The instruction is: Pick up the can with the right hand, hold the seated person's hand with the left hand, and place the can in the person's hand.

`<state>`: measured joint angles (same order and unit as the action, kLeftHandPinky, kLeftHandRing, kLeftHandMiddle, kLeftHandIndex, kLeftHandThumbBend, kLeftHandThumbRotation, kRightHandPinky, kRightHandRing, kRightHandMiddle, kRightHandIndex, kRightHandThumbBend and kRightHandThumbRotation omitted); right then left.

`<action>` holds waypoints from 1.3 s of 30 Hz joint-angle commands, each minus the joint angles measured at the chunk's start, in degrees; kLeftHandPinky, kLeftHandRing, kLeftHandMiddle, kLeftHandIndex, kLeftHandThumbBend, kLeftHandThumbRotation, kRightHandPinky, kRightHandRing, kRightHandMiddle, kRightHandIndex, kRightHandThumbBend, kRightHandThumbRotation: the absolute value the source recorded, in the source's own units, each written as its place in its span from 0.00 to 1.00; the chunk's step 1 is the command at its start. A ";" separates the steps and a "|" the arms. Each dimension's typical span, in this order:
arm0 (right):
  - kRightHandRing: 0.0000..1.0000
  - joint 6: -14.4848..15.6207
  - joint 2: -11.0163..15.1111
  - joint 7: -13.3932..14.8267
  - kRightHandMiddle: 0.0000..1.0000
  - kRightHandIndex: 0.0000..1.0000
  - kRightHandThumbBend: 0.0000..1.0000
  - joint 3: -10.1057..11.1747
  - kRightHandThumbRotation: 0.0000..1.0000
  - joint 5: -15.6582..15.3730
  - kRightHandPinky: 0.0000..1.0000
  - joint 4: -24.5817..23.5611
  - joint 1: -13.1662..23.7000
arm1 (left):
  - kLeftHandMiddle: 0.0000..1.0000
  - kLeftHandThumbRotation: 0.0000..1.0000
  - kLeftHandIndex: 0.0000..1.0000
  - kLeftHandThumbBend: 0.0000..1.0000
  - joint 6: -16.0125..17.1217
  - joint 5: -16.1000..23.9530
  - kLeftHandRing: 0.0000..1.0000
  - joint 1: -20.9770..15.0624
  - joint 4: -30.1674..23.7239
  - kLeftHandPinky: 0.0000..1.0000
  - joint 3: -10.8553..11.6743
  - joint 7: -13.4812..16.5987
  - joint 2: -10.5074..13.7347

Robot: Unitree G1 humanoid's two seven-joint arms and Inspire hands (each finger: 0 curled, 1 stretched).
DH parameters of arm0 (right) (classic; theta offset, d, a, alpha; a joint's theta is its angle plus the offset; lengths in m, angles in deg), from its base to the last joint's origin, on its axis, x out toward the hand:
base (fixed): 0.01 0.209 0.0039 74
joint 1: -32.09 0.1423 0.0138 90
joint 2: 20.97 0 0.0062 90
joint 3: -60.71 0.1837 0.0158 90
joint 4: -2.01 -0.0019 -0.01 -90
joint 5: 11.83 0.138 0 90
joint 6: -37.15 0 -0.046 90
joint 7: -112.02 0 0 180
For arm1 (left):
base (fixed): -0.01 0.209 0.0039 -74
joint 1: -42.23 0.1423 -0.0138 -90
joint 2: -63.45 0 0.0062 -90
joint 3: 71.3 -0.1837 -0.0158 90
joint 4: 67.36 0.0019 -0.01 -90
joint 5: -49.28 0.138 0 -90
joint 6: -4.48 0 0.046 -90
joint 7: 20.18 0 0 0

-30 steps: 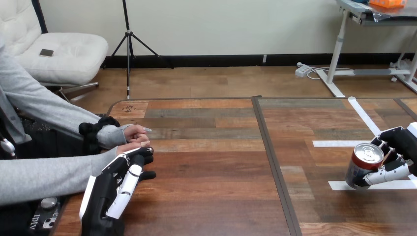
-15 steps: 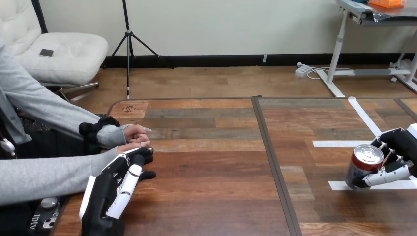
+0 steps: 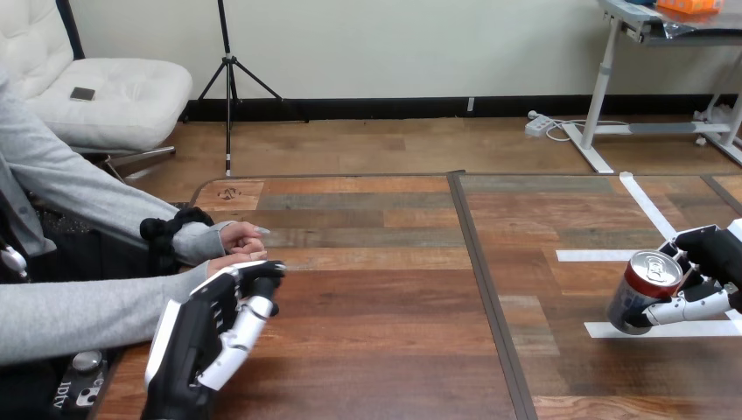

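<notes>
Can lifting, left hand closing in
The right hand (image 3: 713, 282), curled round the can (image 3: 646, 282) at the right, has just tipped it rightward; the lift looks begun. The left hand (image 3: 208, 331), fingers loose, has edged up beside the person's hands (image 3: 234, 247) at the left, clasping nothing yet.

right hand (image 3: 713, 262) cut by the right edge, person's nearer hand (image 3: 229, 260) partly behind left hand (image 3: 206, 337)
</notes>
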<state>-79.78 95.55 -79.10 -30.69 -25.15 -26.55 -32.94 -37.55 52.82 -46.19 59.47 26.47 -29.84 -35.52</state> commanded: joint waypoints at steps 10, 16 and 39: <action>0.29 -1.87 -1.98 -0.71 0.35 0.43 0.83 1.97 0.00 3.06 0.24 -0.36 3.26 | 0.69 0.35 0.64 0.66 -0.12 18.40 0.67 -2.62 -13.94 0.55 1.82 12.97 7.92; 0.28 -1.81 -2.23 -0.07 0.35 0.43 0.83 1.55 0.00 2.62 0.24 -0.30 3.39 | 0.72 0.39 0.68 0.88 -4.33 23.18 0.68 -2.03 -20.06 0.53 2.71 16.64 9.12; 0.27 -2.11 -2.74 -0.46 0.33 0.42 0.84 1.47 0.00 2.62 0.22 -0.21 4.23 | 0.80 0.49 0.79 1.00 -12.18 41.08 0.77 -4.24 -26.02 0.60 2.90 31.71 18.93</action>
<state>-80.16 93.02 -80.08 -30.72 -23.93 -26.46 -33.08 -47.71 91.81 -46.73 35.65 29.02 -0.89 -20.04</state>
